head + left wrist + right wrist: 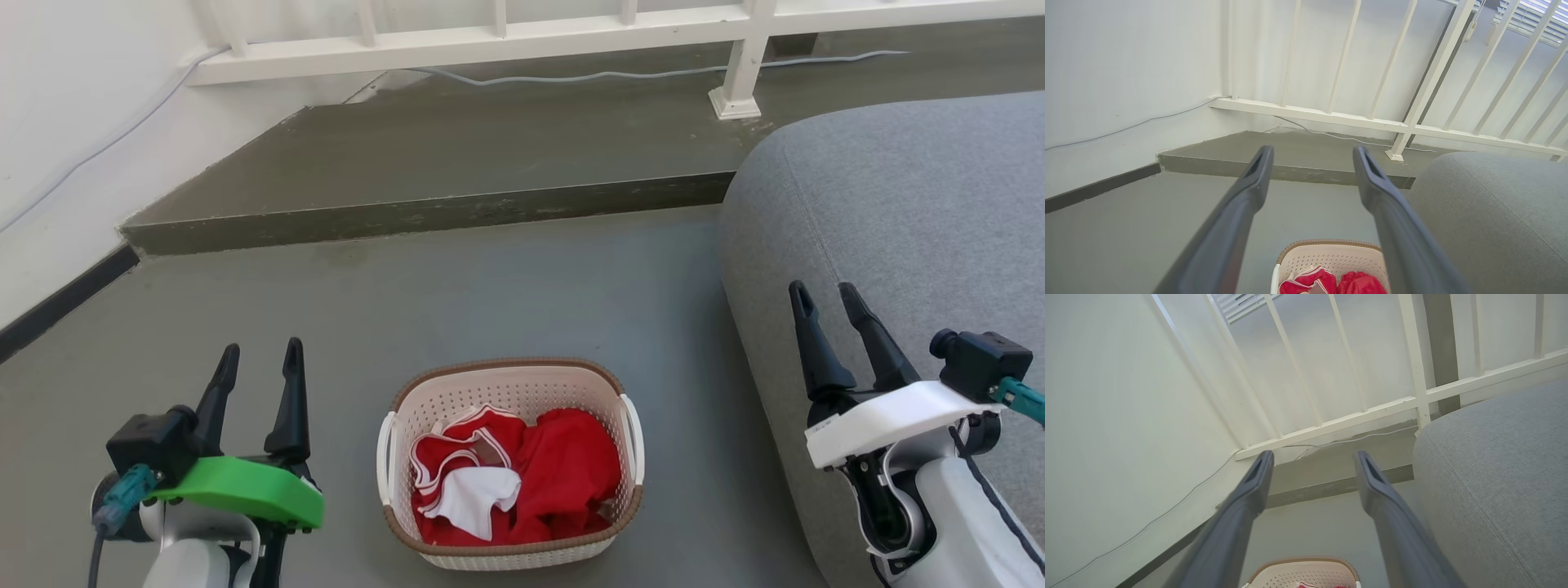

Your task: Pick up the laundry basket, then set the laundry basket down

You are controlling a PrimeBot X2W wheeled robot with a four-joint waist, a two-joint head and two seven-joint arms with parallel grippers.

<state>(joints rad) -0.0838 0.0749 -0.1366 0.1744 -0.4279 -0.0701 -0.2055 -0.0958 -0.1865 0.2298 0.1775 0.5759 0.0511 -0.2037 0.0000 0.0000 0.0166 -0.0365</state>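
One big grey sofa [898, 204] sat on the right. One laundry basket [506, 390] stood on the grey floor [522, 286] near it, with red and white clothes [563, 474] inside. There were two grippers, the left gripper [263, 347] and the right gripper [823, 287], one on each side of the basket and not touching it; each pointed two dark fingers forward, spread apart and holding nothing.
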